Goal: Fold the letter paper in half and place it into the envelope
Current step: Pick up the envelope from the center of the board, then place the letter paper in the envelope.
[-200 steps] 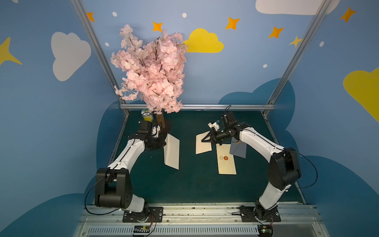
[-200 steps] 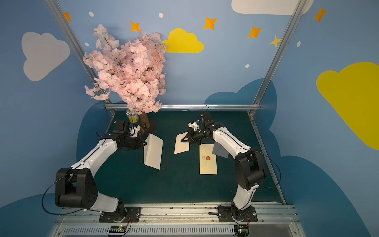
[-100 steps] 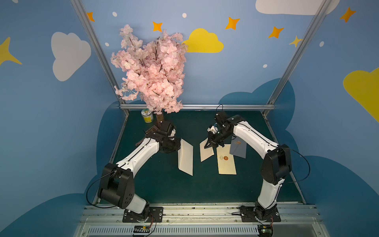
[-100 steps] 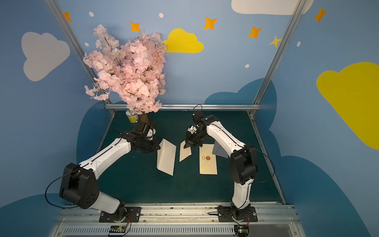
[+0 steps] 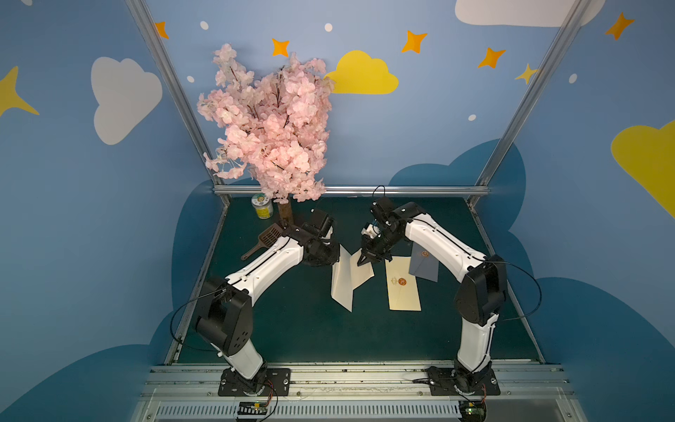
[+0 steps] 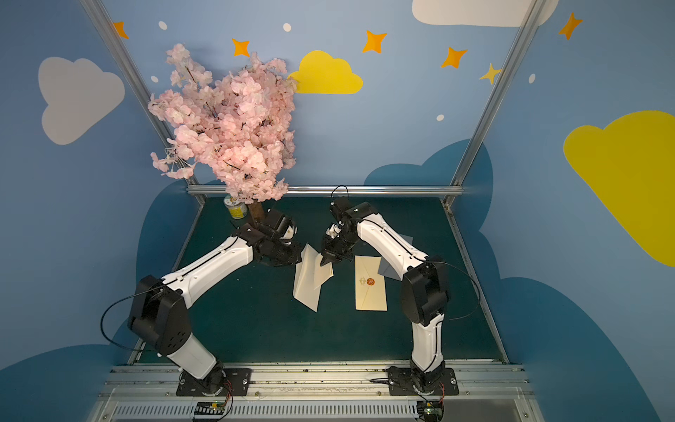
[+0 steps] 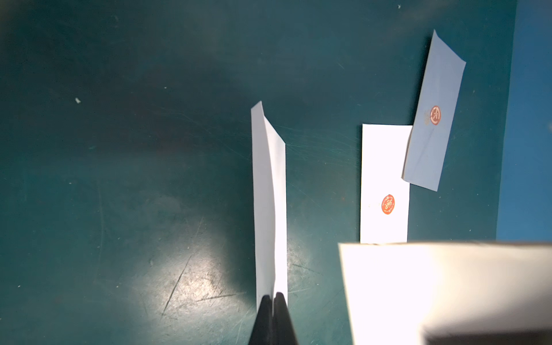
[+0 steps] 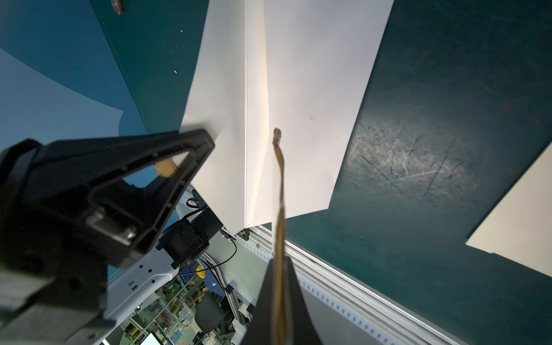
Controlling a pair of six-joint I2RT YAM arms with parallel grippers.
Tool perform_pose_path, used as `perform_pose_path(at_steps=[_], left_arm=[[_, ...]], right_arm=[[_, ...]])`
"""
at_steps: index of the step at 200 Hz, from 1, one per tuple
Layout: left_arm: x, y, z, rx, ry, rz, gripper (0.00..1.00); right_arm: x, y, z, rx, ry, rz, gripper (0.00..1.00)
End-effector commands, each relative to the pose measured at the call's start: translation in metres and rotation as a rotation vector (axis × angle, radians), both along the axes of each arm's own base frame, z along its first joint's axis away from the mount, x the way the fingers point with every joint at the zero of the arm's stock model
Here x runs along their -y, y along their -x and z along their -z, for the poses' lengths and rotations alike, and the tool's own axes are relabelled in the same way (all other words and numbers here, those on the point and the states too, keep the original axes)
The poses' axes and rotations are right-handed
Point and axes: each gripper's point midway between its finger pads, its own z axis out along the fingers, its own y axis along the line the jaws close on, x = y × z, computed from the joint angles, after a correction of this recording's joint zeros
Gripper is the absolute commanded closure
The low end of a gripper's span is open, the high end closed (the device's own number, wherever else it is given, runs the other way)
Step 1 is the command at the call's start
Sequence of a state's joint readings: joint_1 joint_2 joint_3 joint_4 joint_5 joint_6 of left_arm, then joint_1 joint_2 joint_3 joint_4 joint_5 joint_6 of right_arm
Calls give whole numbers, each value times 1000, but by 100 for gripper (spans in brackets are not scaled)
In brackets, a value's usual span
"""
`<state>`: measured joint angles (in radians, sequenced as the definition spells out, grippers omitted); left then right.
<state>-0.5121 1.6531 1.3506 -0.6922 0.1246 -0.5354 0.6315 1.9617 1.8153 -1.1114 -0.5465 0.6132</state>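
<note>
Table mat (image 7: 134, 149) was dark green, scuffed and scratched, letter paper (image 5: 341, 285) was thin matt white sheet with a sharp crease, envelope (image 5: 362, 274) was smooth cream paper, left gripper (image 7: 273, 297) fingers were matt black plastic, arm covers (image 5: 270, 263) were smooth white plastic, rear rail (image 5: 365, 190) was brushed metal.

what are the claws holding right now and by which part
The envelope and the folded letter paper, each held by an edge. The left claw is shut on the edge of the open envelope, and the right claw is shut on the edge of the folded letter paper.
</note>
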Motion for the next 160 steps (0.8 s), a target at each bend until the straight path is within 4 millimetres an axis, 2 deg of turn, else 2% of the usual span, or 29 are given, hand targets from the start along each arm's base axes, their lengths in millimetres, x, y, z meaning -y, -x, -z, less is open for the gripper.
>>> perform_pose_path(at_steps=[1, 97, 136, 160], left_arm=[[4, 1, 0, 11, -19, 9, 97], [40, 9, 10, 1, 46, 70, 97], [47, 16, 14, -15, 83, 93, 97], [52, 20, 14, -16, 126, 95, 97]], right_arm=[[-8, -3, 5, -10, 4, 14, 100], [-35, -8, 16, -74, -171, 44, 100], [-35, -22, 22, -109, -201, 88, 100], [-30, -24, 35, -143, -174, 110, 100]])
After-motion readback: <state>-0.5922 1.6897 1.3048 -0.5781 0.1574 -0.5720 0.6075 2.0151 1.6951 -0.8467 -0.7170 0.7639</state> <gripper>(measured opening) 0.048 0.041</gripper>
